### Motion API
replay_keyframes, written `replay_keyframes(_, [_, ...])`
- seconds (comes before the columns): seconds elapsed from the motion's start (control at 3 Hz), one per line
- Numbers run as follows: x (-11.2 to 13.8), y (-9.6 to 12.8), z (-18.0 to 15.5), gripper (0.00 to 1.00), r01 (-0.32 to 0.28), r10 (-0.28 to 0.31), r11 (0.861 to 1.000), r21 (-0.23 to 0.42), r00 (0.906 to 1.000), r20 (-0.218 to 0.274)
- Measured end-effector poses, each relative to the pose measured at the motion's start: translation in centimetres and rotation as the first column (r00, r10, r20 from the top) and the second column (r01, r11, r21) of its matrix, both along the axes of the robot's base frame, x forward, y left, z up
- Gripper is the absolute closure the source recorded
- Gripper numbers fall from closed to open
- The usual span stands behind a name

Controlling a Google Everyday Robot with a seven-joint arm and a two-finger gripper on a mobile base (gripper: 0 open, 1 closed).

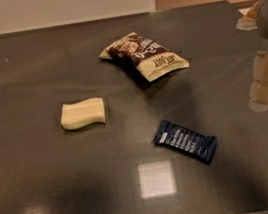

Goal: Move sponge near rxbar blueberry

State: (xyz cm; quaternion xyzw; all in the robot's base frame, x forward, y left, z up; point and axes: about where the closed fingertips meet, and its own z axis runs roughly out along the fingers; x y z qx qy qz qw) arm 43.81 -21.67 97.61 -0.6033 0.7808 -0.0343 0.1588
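The sponge (82, 113), a pale yellow-cream block with wavy edges, lies flat on the dark table, left of centre. The rxbar blueberry (186, 141), a narrow navy wrapper with small white text, lies diagonally to the sponge's right and nearer the front edge. The two are well apart. My gripper (267, 80) hangs above the table at the right edge of the view, far from the sponge and up and right of the bar. It holds nothing that I can see.
A tan-and-brown snack bag (143, 55) lies behind the sponge and bar, near the table's middle. The dark glossy table (46, 193) reflects ceiling lights near the front. A pale wall runs behind the far edge.
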Motion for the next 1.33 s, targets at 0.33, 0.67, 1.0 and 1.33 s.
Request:
replay_keyframes(0.33, [0.0,0.0,0.0,0.00,0.000,0.000,1.000,0.000,1.0000,0.000])
replay_keyframes(0.67, [0.3,1.7,0.5,0.00,-0.045,0.045,0.999,0.006,0.9989,0.008])
replay_keyframes(1.0, [1.3,5.5,0.4,0.00,-0.117,0.117,0.993,0.022,0.9931,0.012])
replay_keyframes(1.33, [2.5,9.4,-0.1,0.00,-0.183,0.183,0.983,0.030,0.9831,0.006])
